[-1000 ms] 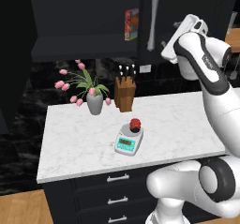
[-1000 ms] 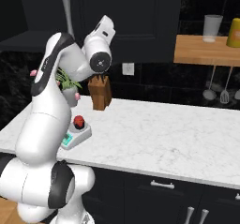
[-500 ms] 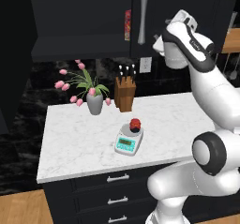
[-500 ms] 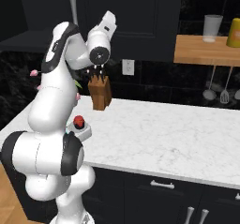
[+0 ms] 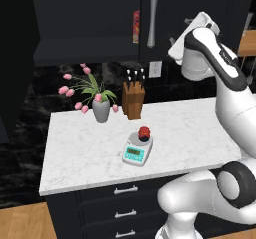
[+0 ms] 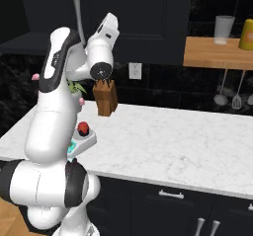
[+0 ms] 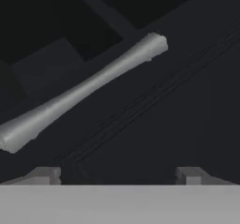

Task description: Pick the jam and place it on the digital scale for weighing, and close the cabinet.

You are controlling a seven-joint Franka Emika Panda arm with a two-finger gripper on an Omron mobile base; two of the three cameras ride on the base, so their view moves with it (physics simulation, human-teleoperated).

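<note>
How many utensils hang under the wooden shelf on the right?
2. Under the wooden shelf, one utensil hangs on the left and another utensil just right of it. Others may be hidden beyond the picture's edge.

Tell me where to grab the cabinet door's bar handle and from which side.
Grip the silver bar handle around its slim middle, coming straight at the door face. The bar stands off the dark cabinet door and widens toward its ends, so the end effector, fingertips apart, should straddle it crosswise.
</note>
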